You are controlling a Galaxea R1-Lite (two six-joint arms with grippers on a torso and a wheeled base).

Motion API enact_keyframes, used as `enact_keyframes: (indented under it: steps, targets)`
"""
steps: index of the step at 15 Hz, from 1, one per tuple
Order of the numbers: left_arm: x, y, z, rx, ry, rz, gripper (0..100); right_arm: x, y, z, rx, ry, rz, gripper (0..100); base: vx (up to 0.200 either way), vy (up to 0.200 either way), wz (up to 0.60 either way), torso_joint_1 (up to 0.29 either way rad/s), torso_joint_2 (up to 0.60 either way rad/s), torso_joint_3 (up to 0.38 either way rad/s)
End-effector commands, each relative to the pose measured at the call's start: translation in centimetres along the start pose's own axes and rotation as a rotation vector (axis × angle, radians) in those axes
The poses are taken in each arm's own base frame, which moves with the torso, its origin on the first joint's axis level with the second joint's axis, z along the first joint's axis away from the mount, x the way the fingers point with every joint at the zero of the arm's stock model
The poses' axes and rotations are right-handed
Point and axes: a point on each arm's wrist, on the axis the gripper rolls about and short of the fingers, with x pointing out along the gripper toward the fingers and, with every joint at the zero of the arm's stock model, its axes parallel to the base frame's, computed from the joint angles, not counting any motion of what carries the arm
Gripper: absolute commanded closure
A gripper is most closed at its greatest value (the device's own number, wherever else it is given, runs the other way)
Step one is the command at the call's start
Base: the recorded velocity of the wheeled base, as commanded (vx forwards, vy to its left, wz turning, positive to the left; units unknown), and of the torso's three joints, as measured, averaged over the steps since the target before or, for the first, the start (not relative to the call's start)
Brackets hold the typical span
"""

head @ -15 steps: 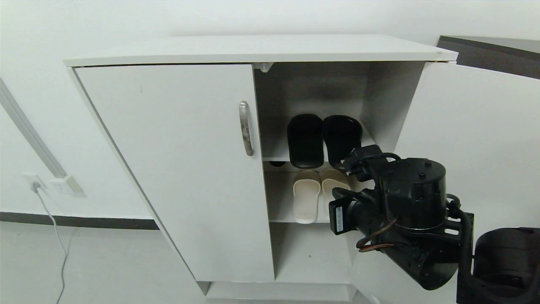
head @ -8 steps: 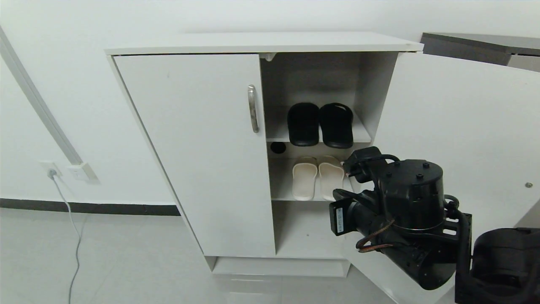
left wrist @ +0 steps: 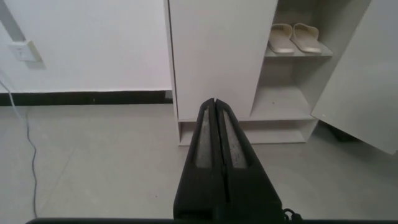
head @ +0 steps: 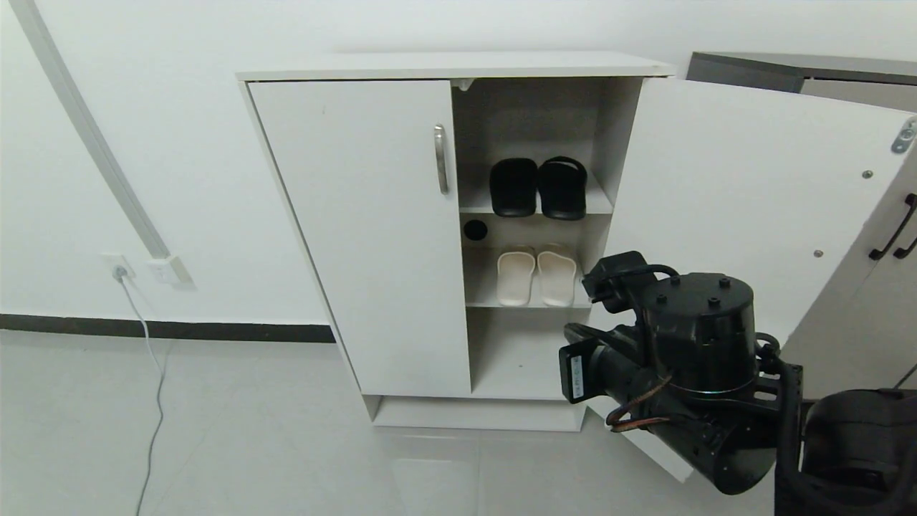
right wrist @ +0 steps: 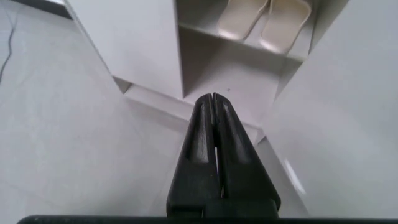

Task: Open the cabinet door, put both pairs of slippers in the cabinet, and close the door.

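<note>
From the head view, the tall white wooden cabinet (head: 458, 66) stands against the wall on the pale grey tiled floor (head: 251, 451). Its left door (head: 365, 229), with a slim metal handle (head: 440, 159), is closed, and its right door (head: 738, 193) is swung wide. The pair of black rubber slippers (head: 537, 188) lies side by side on the upper shelf. The pair of cream rubber slippers (head: 537, 276) lies on the shelf below. My right arm (head: 688, 358) hangs low in front of the open door. A white wall socket (head: 118, 271) with a grey cable sits well off to the left.

In the left wrist view, my left pincer (left wrist: 214, 106) is pressed together, holding nothing, above the floor before the closed door (left wrist: 221, 56). The cream slippers (left wrist: 295, 37) are on their shelf beyond it.

In the right wrist view, my right pincer (right wrist: 214, 98) is likewise closed tight and empty. It points at the cabinet's bare bottom shelf (right wrist: 230, 74), with the cream slippers (right wrist: 264, 15) just above that.
</note>
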Motion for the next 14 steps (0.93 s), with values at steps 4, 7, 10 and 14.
enact_keyframes:
  steps: [4,7,10,14]
  targets:
    - [0.0,0.0,0.0,0.0,-0.001,0.002,100,0.01,0.01,-0.28,-0.005,0.008,0.0,100,0.0,0.0,0.0,0.0,0.0,0.0]
    - [0.0,0.0,0.0,0.0,-0.001,0.002,100,0.03,0.01,-0.38,-0.007,0.012,-0.001,100,0.0,0.0,0.0,0.0,0.0,0.0]
    - [0.0,0.0,0.0,0.0,-0.001,0.002,100,0.03,0.01,-0.38,-0.007,0.012,-0.001,100,0.0,0.0,0.0,0.0,0.0,0.0]
    - [0.0,0.0,0.0,0.0,-0.001,0.002,100,0.15,0.04,-0.62,-0.011,0.019,-0.002,100,0.0,0.0,0.0,0.0,0.0,0.0]
